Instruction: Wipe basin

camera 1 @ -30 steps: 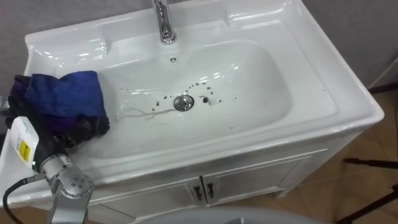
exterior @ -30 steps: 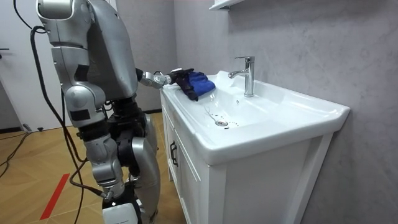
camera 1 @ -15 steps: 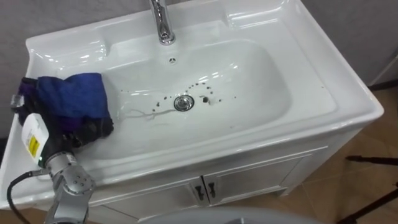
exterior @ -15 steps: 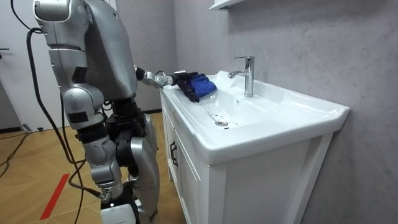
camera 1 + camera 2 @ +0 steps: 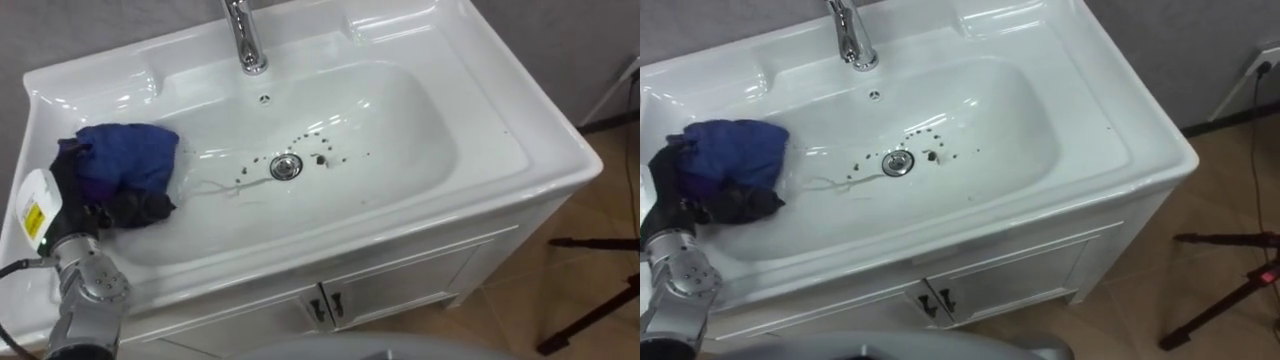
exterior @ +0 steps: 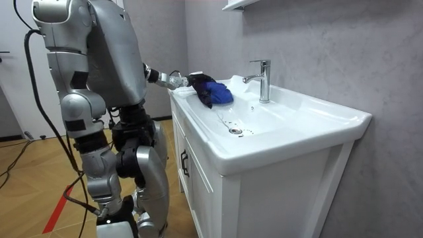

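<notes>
A blue cloth (image 5: 128, 163) is being clutched in the left hand's (image 5: 93, 205) curled fingers (image 5: 138, 210) at nine o'clock on the basin's (image 5: 400, 140) slope. Soft, light and limp, it is probably best gripped bunched.

No text, number or sign can be read in any view. A yellow label (image 5: 36, 222) sits at the back of the left hand (image 5: 118, 208), toward the wrist. It seems to carry a few dark marks that may be print, but they are too small to make out as letters or figures.
</notes>
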You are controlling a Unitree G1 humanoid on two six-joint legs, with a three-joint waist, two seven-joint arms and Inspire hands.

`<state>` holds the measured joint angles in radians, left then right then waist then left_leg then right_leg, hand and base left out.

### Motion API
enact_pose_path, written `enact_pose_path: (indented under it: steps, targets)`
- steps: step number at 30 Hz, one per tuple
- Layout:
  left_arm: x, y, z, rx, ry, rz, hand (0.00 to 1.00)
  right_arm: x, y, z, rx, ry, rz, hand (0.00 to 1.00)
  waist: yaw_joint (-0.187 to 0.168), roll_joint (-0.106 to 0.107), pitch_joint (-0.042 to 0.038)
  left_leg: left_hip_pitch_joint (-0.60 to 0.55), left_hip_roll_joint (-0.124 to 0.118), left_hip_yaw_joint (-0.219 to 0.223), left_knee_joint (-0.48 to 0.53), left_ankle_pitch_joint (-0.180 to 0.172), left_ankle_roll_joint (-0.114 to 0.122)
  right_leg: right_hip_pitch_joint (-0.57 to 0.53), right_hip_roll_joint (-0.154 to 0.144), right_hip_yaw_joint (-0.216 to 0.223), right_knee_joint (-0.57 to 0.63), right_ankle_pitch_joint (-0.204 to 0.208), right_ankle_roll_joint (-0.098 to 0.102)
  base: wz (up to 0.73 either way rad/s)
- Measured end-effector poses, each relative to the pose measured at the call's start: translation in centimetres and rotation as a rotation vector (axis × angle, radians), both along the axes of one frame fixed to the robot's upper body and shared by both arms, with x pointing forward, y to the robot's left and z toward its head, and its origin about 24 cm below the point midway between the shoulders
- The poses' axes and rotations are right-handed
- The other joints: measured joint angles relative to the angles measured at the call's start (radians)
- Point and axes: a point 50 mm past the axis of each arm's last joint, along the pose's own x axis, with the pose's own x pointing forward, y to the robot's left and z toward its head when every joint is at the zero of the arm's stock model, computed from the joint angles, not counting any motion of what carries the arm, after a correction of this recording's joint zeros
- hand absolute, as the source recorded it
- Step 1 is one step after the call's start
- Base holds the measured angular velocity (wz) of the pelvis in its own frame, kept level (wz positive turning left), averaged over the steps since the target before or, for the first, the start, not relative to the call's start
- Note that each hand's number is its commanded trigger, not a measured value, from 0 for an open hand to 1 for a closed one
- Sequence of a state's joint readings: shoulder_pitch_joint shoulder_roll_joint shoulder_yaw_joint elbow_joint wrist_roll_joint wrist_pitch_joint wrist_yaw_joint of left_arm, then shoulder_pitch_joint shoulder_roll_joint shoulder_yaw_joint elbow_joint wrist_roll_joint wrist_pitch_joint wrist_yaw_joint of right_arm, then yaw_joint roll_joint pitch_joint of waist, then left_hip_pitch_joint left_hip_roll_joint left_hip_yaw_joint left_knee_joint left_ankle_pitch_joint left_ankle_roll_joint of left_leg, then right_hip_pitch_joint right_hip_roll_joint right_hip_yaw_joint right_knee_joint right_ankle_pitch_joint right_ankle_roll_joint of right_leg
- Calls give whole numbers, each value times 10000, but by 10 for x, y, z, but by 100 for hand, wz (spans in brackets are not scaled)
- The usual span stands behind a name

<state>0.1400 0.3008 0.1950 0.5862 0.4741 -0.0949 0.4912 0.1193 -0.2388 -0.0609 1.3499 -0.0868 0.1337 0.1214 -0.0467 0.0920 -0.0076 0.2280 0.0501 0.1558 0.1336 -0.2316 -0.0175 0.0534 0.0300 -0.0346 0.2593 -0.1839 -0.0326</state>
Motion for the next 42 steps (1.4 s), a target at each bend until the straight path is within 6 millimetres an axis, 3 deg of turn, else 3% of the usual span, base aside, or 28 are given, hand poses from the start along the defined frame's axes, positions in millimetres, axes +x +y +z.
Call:
enact_pose_path:
  steps: [26, 42]
  targets:
    - [9, -1, 4, -107, 93, -38, 100, 11, -4, 1, -624, -45, 354, 0, -52, -47, -45, 98, -85, 10, 37, 6, 10, 81, -117, -45, 132, -113, 64, 0]
    - [18, -26, 15, 1179, -249, -680, 100, 22, 4, -1, -779, -564, 826, 0, -33, -227, 31, -172, -86, -216, 115, 6, 10, -6, -151, -235, -32, -141, 84, 5]
